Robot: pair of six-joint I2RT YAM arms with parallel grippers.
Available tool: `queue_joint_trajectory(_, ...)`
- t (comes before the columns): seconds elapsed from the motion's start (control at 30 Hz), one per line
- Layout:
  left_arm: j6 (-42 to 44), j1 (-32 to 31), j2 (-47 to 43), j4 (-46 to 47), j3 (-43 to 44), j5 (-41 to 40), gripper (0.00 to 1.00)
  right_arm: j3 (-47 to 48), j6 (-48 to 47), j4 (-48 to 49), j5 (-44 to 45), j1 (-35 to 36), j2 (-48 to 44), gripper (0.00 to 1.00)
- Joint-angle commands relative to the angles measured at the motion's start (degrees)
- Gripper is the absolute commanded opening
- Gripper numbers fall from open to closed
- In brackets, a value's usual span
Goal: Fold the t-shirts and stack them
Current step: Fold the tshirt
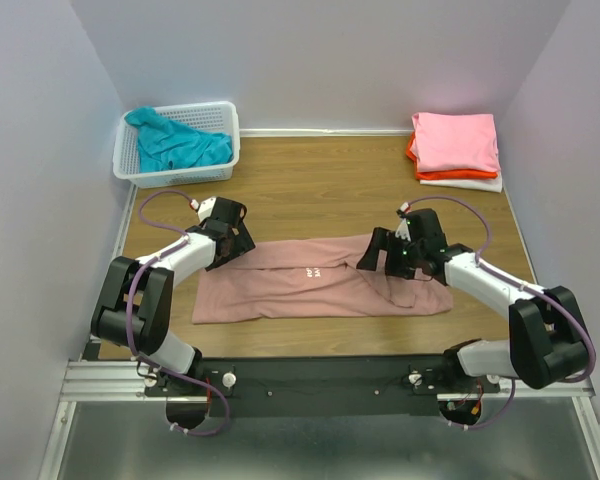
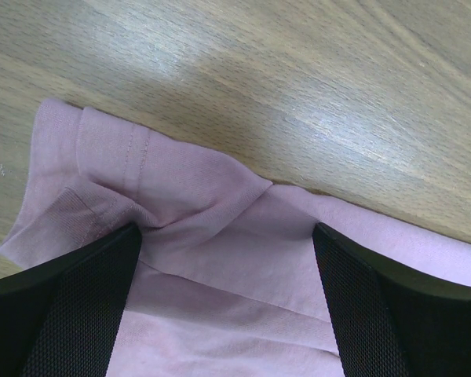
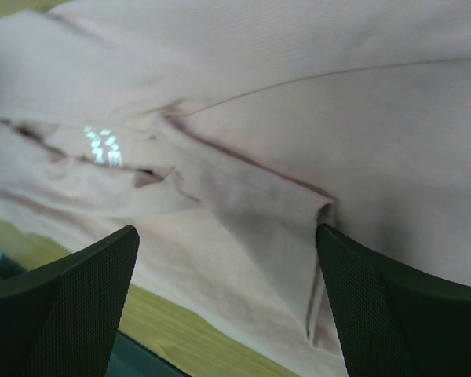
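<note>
A dusty-pink t-shirt (image 1: 310, 285) lies folded into a long band across the table's front half, a little white print showing near its middle. My left gripper (image 1: 230, 243) stands open over the shirt's far left corner; in the left wrist view the wide-apart fingers (image 2: 71, 306) straddle rumpled pink cloth (image 2: 220, 259) near a hemmed sleeve. My right gripper (image 1: 385, 252) is open above the shirt's right part; its fingers (image 3: 392, 314) flank a fold (image 3: 259, 212), with white print (image 3: 102, 145) further off. Folded bright pink, orange and white t-shirts (image 1: 455, 145) are stacked at the back right. A teal t-shirt (image 1: 180, 145) lies in the basket.
A white lattice basket (image 1: 220, 115) stands at the back left corner. Pale walls close in the table on three sides. The arms' mounting rail (image 1: 310, 375) runs along the near edge.
</note>
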Motion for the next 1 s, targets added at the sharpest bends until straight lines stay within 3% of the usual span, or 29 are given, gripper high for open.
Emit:
queue_joint_trajectory(0.0,-0.1,0.5,1.5,-0.8,-1.5,-1.4,0.98,-0.8,-4.3,2.6,-10.7,0.9,0.9,1.00)
queue_joint_trajectory(0.23,-0.1,0.4,0.9,-1.2,-1.6,-1.6,0.98,-3.1,-7.4,2.8,-19.2,3.2,1.3,1.00)
queue_joint_trajectory(0.53,-0.2,0.4,1.3,-1.4,-1.5,-1.9,0.98,-2.3,-5.8,2.4,-14.0,20.6,-4.0,1.00)
queue_joint_trajectory(0.63,-0.1,0.5,1.6,-1.4,-1.4,-1.8,0.98,-2.3,-3.9,0.0,-4.5,21.4,-6.9,1.00)
queue_joint_trajectory(0.67,0.0,0.4,1.7,-1.4,-1.3,-1.7,0.98,-1.5,-2.1,-2.5,5.3,21.4,-8.5,1.00)
queue_joint_trajectory(0.77,0.2,0.4,1.5,-1.3,-1.2,-1.6,0.98,0.4,1.2,-6.9,22.8,21.2,-9.6,1.00)
queue_joint_trajectory(0.87,0.3,0.4,1.2,-1.3,-1.5,-1.8,0.98,1.9,2.1,-7.4,29.5,19.5,-9.1,1.00)
queue_joint_trajectory(0.97,0.4,0.4,1.0,-1.4,-1.6,-1.9,0.98,3.5,0.9,-7.8,29.7,15.6,-6.3,1.00)
